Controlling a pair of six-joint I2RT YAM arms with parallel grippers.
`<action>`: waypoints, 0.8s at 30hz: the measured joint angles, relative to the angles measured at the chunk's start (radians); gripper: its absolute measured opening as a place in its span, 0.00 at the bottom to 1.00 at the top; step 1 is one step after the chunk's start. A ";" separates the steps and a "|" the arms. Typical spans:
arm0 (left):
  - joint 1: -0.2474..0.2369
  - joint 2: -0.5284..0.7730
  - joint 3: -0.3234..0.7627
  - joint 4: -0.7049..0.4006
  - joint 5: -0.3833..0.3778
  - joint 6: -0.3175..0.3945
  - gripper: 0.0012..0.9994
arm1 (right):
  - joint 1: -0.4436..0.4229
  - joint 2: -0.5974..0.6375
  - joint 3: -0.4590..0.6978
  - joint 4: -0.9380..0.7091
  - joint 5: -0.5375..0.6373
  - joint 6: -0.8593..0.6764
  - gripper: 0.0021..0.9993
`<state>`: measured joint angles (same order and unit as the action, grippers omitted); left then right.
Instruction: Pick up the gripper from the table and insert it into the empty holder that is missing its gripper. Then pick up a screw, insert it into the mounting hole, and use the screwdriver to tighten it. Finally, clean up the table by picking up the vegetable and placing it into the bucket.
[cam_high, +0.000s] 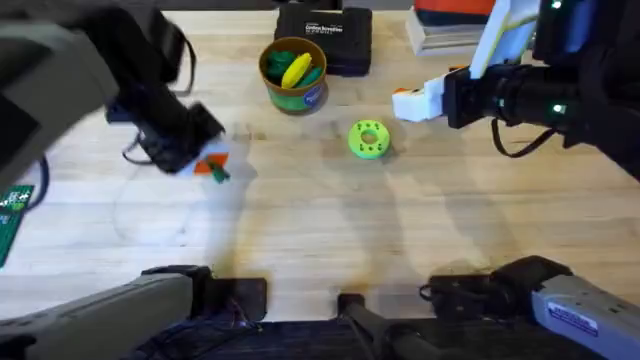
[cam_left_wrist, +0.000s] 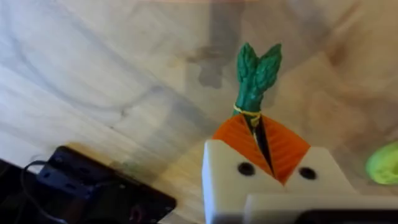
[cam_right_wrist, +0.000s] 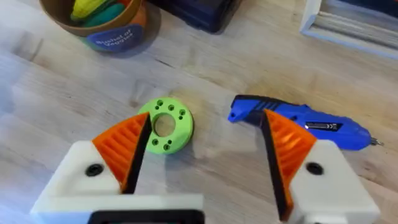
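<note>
Left gripper (cam_left_wrist: 260, 134) clamps vegetable (cam_left_wrist: 254, 78); right gripper (cam_right_wrist: 205, 146) spread; bucket (cam_high: 293, 74) holds yellow, green pieces.

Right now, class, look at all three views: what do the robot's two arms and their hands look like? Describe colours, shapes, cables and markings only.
Both arms are dark, with grey-white segments near their bases. The left hand and right hand have white blocky fingers with orange ribbed pads and a dark round screw hole in each block. Black cables loop beside both wrists, and green lights glow on the right arm.
</note>
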<state>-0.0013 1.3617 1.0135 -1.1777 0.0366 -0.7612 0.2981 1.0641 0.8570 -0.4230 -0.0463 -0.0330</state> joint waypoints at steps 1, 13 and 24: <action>0.000 0.000 0.050 -0.004 0.013 0.000 0.02 | 0.000 0.000 0.000 0.000 0.000 0.000 0.99; -0.157 0.006 0.284 0.370 0.108 0.010 0.02 | 0.000 0.000 0.000 0.000 0.000 0.000 0.99; -0.279 0.219 0.285 0.508 0.082 0.022 0.02 | 0.000 0.000 0.000 0.000 0.000 0.000 0.99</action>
<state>-0.2805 1.5802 1.2987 -0.6697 0.1190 -0.7393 0.2981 1.0642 0.8570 -0.4229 -0.0467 -0.0326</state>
